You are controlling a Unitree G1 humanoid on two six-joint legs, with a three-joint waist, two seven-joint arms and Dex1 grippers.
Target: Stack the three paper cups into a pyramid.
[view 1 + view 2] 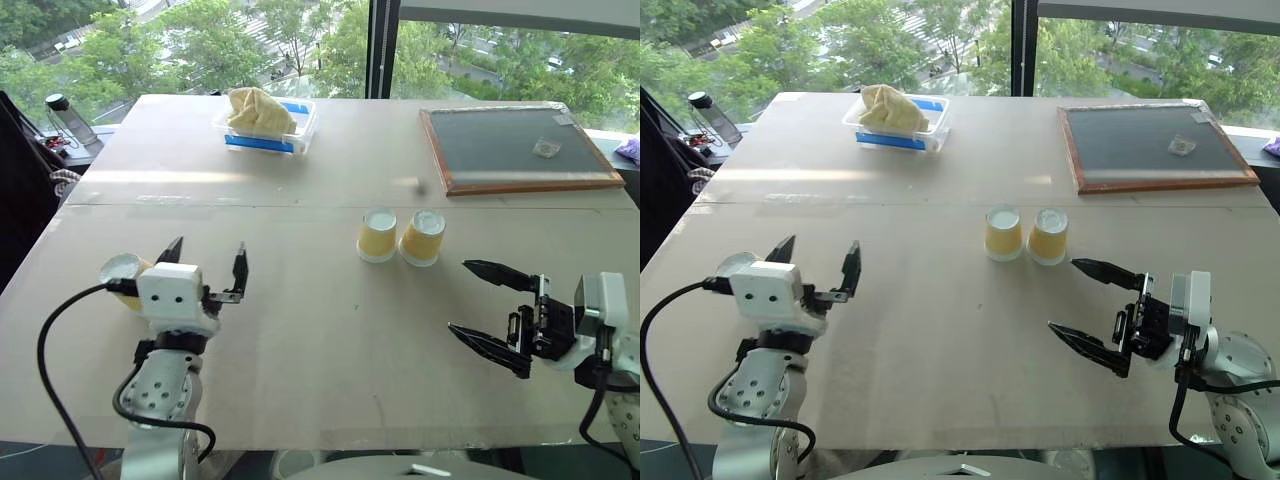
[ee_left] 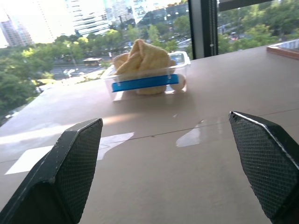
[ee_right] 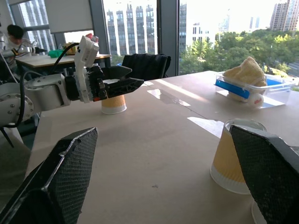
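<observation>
Two paper cups (image 1: 400, 236) are sitting upside down and touching side by side near the middle of the table (image 1: 330, 340), forming the base of the pyramid, while the third cup (image 1: 122, 277) is standing inverted well to the left of the pair, partly hidden behind the left gripper (image 1: 205, 268). Both claws are hanging spread wide and empty; the right gripper (image 1: 490, 315) is hovering just right of the pair, pointing toward it.

The step in hand appears to be fetching the third cup. The left gripper would do well to come around it, close gently on the ribbed wall so the paper is not crushed, and lower it centred over the seam between the two bases.

Open tabletop is lying between the third cup and the pair. That cup is sitting close to the table's left edge; the tub (image 1: 265, 121) and framed board (image 1: 515, 150) are lying well behind the pair.
</observation>
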